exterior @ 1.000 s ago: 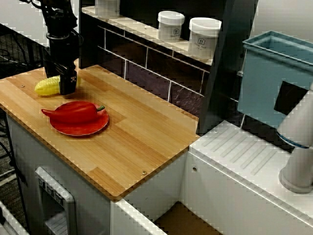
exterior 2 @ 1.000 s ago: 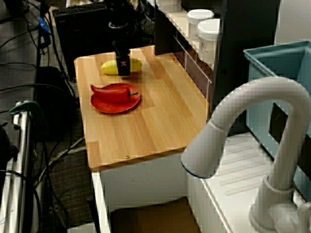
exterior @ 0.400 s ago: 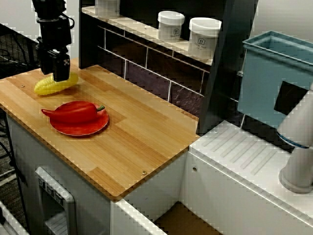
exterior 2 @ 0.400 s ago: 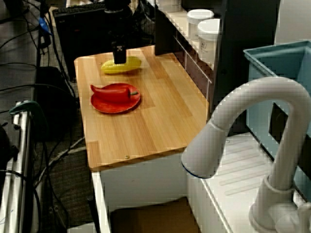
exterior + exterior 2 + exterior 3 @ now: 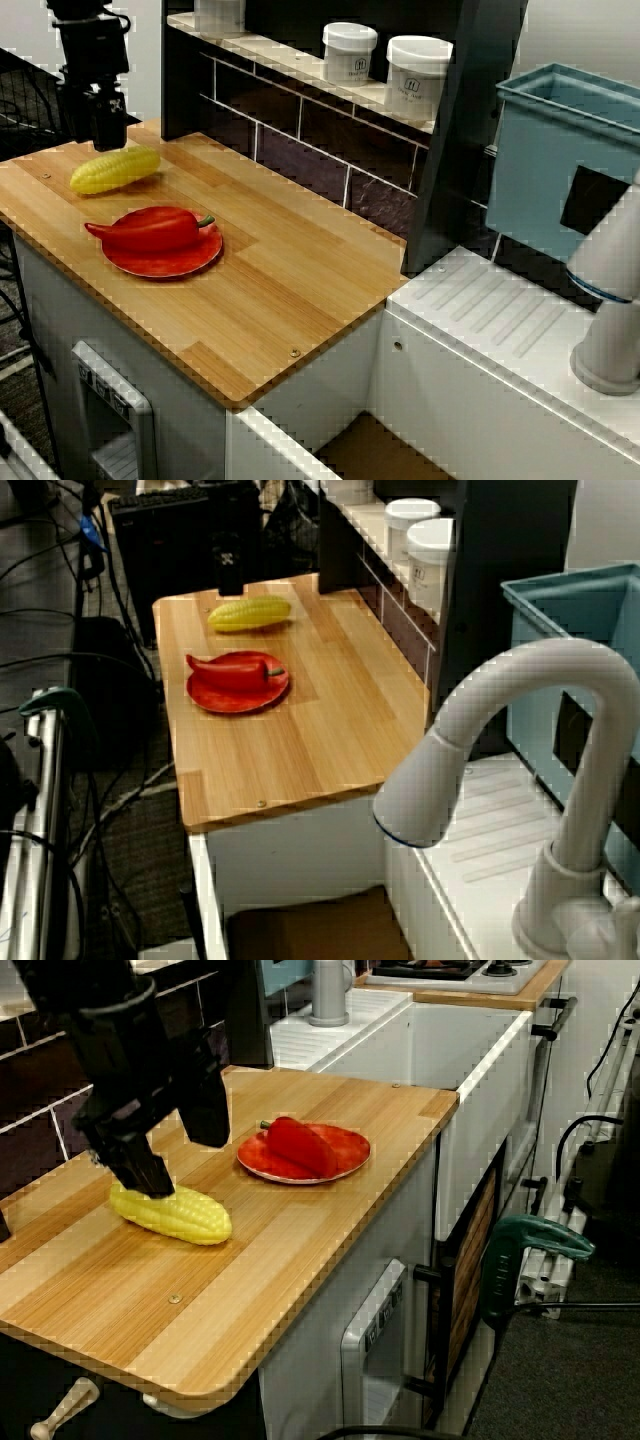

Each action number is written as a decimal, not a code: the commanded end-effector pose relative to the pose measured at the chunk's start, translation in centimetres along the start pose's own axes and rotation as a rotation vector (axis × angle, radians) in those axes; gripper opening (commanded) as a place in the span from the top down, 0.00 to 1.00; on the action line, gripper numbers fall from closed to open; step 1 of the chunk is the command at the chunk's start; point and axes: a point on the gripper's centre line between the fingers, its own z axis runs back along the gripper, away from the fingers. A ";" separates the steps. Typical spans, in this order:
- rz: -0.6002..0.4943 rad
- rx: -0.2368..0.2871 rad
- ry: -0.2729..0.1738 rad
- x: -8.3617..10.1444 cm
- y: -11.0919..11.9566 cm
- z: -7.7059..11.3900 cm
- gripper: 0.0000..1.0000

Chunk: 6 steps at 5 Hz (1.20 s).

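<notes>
The arm's fingers [image 5: 140, 1165] hang spread wide and hold nothing, just above the yellow corn cob [image 5: 172, 1213]. The cob lies on its side near one end of the wooden surface [image 5: 290, 290], close to the dark shelf unit [image 5: 185, 70]. In the view past the tap, a small gap separates the fingers from the cob. Near the cob, a red pepper [image 5: 150, 226] rests on a red plate [image 5: 170, 265].
</notes>
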 end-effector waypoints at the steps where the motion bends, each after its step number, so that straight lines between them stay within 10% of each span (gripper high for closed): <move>1: -0.125 0.027 -0.074 -2.6 -3.0 2.7 0.00; 4: -0.315 0.079 -0.195 -4.7 -8.1 -0.2 0.00; 6: -0.397 0.179 -0.193 -3.9 -11.0 -4.0 0.00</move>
